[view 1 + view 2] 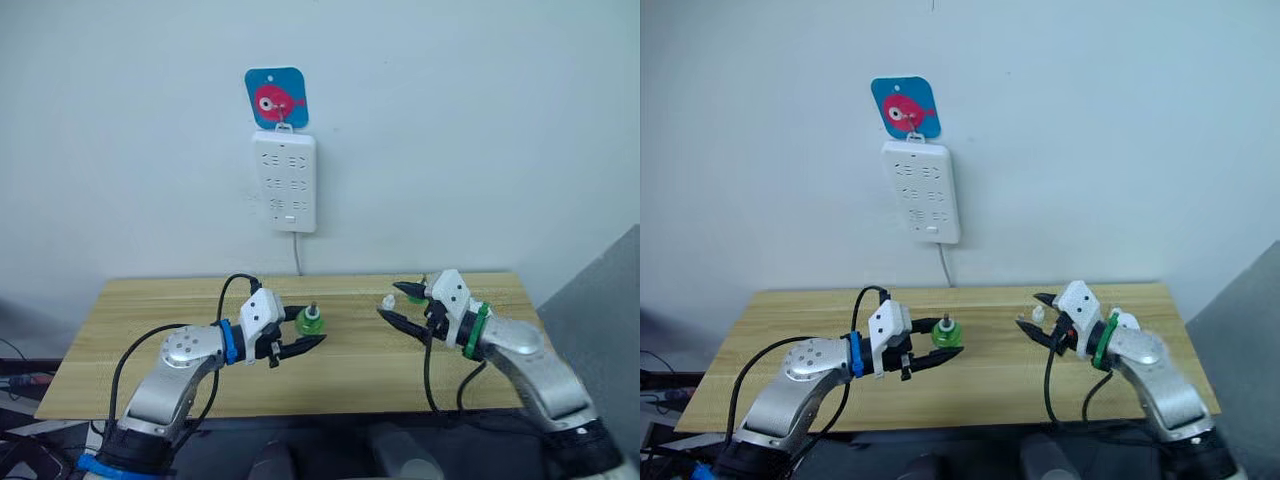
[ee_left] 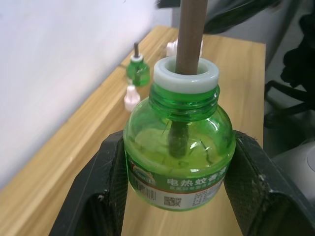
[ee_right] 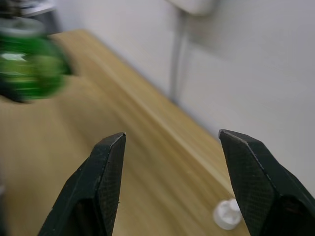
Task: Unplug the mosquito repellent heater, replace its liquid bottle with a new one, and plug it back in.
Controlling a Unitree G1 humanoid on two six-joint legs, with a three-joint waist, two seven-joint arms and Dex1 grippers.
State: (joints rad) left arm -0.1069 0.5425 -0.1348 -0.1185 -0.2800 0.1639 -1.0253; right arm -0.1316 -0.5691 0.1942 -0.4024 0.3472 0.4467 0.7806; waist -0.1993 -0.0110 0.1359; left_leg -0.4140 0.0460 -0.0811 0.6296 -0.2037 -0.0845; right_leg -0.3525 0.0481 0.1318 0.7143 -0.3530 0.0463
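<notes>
My left gripper (image 1: 303, 338) is shut on a green liquid bottle (image 2: 178, 157) with a white collar and a brown wick; its fingers (image 2: 106, 191) press on both sides. The bottle (image 1: 308, 321) is held in the air over about the table's middle. A second green bottle (image 2: 138, 72) stands by the back edge, partly hidden behind my right gripper (image 1: 401, 304). That gripper is open with nothing between its fingers, next to a small white cap (image 1: 388, 301). A white rounded piece, seemingly the mosquito repellent heater (image 1: 1127, 320), peeks out behind my right wrist. No heater is plugged into the strip.
A white power strip (image 1: 285, 181) hangs on the wall under a blue fish hook (image 1: 276, 97), its cord (image 1: 298, 255) dropping behind the wooden table (image 1: 150, 300). The cap also lies near the back edge in the right wrist view (image 3: 226, 214).
</notes>
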